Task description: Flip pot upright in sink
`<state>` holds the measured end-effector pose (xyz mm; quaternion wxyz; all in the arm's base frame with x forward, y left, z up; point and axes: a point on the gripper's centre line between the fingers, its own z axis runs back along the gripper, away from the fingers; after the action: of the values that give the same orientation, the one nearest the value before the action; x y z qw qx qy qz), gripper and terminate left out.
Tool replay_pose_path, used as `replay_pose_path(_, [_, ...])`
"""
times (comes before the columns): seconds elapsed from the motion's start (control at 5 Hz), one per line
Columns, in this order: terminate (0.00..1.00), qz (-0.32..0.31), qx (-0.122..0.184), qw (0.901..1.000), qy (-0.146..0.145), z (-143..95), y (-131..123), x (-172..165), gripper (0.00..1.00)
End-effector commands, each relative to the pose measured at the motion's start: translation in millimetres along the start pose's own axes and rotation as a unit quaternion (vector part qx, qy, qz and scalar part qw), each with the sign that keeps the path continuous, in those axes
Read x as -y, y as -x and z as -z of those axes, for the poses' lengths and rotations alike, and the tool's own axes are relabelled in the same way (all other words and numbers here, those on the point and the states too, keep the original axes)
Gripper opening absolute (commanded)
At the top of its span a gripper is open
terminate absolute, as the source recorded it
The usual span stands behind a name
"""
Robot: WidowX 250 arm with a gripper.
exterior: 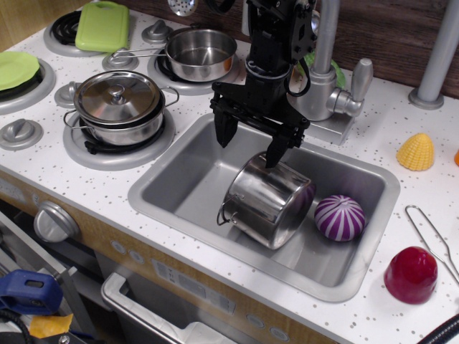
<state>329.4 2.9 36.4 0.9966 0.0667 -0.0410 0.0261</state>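
Note:
The pot (pixel 269 202), tall shiny steel with a small wire loop handle at its lower left, lies tilted on its side in the grey sink (pixel 183 179), its base facing right. My black gripper (pixel 251 141) hangs just above the pot's upper back edge. Its jaws are open and hold nothing. The right fingertip (pixel 275 154) is at or very close to the pot's top edge; the left fingertip (pixel 224 131) is over bare basin. The pot's open mouth faces away and is hidden.
A purple-and-white striped ball (pixel 339 217) lies in the sink right of the pot. The faucet (pixel 326 68) stands behind my gripper. A lidded steel pot (pixel 118 104) and a saucepan (pixel 201 54) sit on burners at left. A red toy (pixel 410 274) and a yellow corn piece (pixel 416 152) sit on the counter at right.

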Motion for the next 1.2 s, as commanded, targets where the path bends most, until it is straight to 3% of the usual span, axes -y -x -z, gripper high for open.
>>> replay_pose_path(0.0, [0.0, 0.0, 0.0, 1.0, 0.0, 0.0, 0.0, 0.0, 1.0])
replay_pose_path(0.2, [0.0, -0.029, -0.016, 0.9985, 0.044, -6.0, -0.6, -3.2, 1.0])
replay_pose_path(0.4, [0.0, -0.06, -0.035, 0.991, 0.114, -8.4, -2.5, -6.7, 1.0])
replay_pose_path(0.6, [0.0, -0.093, -0.051, 0.9752, 0.194, -12.1, -4.7, -11.1, 1.0])
replay_pose_path(0.8, [0.0, -0.101, -0.033, 0.9701, 0.218, -1.6, -3.7, -17.8, 1.0])
replay_pose_path(1.0, [0.0, -0.117, -0.02, 0.9589, 0.258, 11.9, -6.1, -17.8, 1.0])
